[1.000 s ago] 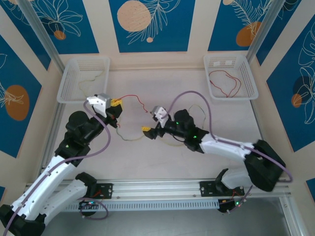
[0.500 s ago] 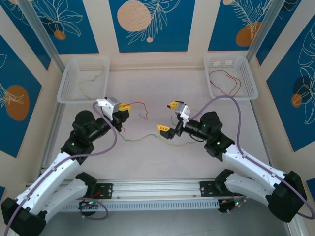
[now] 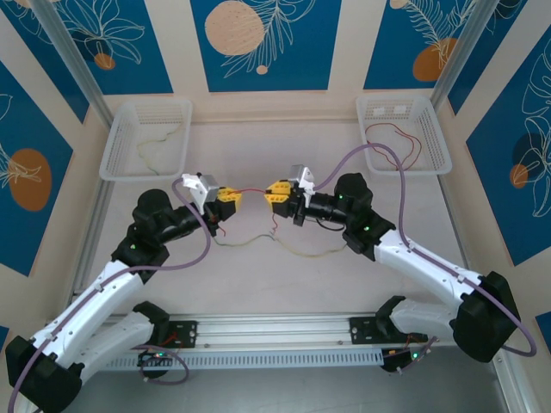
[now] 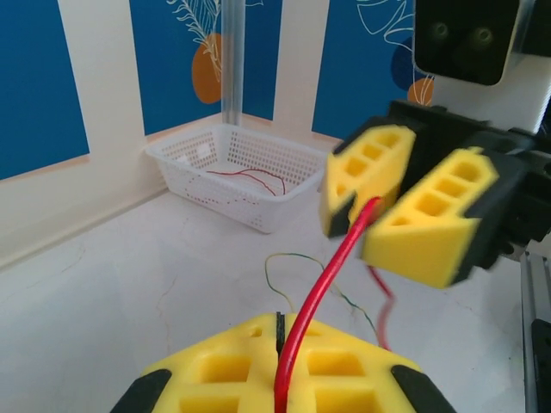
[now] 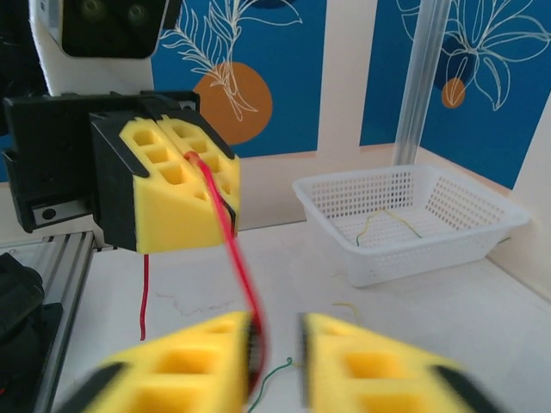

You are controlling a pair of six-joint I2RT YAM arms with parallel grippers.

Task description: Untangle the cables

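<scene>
We see our left gripper (image 3: 228,195) at 9 o'clock and right gripper (image 3: 278,191) at 3 o'clock, the left pinching the red cable (image 3: 255,189) stretched between them and the right closing on it, with the other cables (image 3: 241,244) lying slack at 6 o'clock.

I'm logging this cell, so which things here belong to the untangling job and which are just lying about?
Job: red cable, left tool, right tool, loose green cable, left basket, right basket.
Lying about: purple arm hoses.
</scene>
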